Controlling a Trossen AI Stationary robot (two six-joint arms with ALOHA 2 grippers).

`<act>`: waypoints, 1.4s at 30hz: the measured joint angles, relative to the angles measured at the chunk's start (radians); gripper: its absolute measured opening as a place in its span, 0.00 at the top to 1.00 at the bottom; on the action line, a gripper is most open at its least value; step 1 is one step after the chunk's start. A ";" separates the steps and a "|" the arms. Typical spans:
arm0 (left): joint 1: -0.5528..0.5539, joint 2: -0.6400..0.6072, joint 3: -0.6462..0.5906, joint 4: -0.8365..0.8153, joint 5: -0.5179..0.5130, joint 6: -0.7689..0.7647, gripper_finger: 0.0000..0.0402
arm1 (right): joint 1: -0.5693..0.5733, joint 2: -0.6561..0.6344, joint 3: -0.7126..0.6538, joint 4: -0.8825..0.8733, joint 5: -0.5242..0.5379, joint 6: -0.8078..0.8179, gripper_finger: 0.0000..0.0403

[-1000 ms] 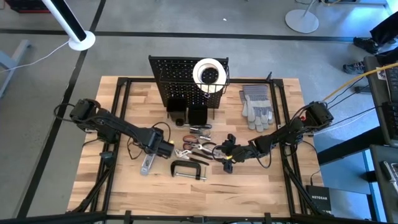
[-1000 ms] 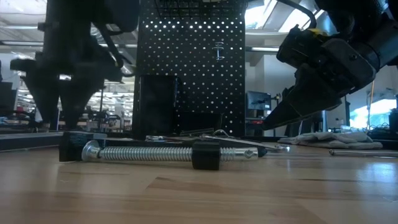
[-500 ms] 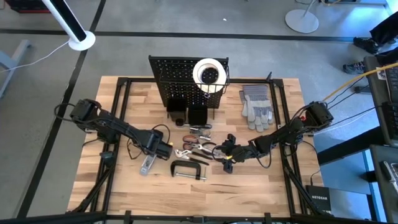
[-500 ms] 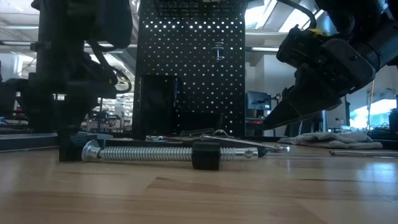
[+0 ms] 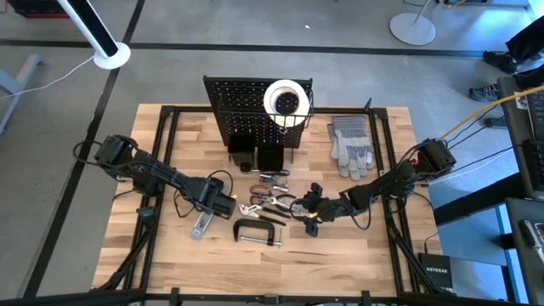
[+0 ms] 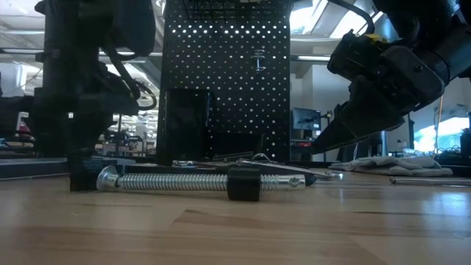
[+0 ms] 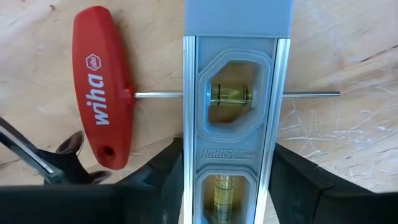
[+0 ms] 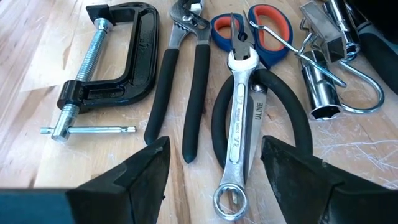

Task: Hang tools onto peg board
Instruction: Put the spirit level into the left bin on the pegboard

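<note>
A silver level [image 7: 236, 124] lies flat on the table across the thin shaft [image 7: 311, 94] of a red T-handle key [image 7: 102, 87]. My left gripper [image 5: 209, 214] points down over the level [image 5: 201, 225], one finger at each long side. My right gripper [image 5: 310, 212] hangs open above the tool pile, touching nothing. Ahead of it lie a black C-clamp [image 8: 118, 56], black-handled pliers [image 8: 186, 81], a silver wrench [image 8: 239, 124] and orange-handled scissors [image 8: 267, 25]. The black peg board [image 5: 242, 106] stands at the far middle, with a white tape roll [image 5: 285, 99] in its wire basket. My left gripper has the level between its two fingers, one finger [image 7: 163, 177] against the left long side [image 7: 188, 163] and the other [image 7: 301, 183] against the right. The fingers come from above, pointing down, and lie across the level. The level lies flat on the table and the key's shaft.
Grey work gloves [image 5: 350, 144] lie at the far right. Two small black bins [image 5: 255, 155] sit at the board's foot. A shiny socket and wire hook [image 8: 336, 87] lie beside the scissors. Bare wood shows along the table's near edge [image 5: 255, 272].
My left gripper has sunk straight down onto the level, so that its fingers now reach table height in the low view. The level and the other tools lie where they were.
</note>
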 joint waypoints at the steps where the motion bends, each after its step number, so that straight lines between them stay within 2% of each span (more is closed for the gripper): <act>1: 0.000 0.001 0.005 -0.004 0.002 0.004 0.58 | 0.000 0.000 0.000 0.000 0.000 0.000 0.37; 10: -0.001 -0.009 0.110 -0.109 -0.007 0.041 0.54 | 0.000 0.000 0.000 0.001 -0.009 0.000 0.37; 19: -0.022 -0.021 0.267 -0.116 -0.147 0.171 0.58 | 0.000 0.000 0.000 0.005 -0.020 0.000 0.37; 22: -0.045 -0.068 0.311 -0.129 -0.276 0.202 0.58 | 0.000 0.000 0.000 0.006 -0.028 0.002 0.37; 25: -0.080 -0.144 0.327 -0.147 -0.466 0.202 0.58 | 0.000 0.000 0.000 0.009 -0.028 0.002 0.37; 31: -0.196 -0.285 0.326 -0.157 -0.925 0.212 0.58 | 0.000 0.000 0.000 0.008 -0.028 0.003 0.37; 37: -0.285 -0.313 0.288 -0.158 -1.374 0.201 0.58 | 0.000 0.000 0.000 0.008 -0.028 0.003 0.37; 39: -0.287 -0.313 0.265 -0.161 -1.446 0.147 0.58 | 0.000 0.000 0.000 0.009 -0.028 0.003 0.37; 42: -0.241 -0.314 0.225 -0.170 -1.448 0.108 0.58 | 0.000 0.000 0.000 0.015 -0.027 0.003 0.37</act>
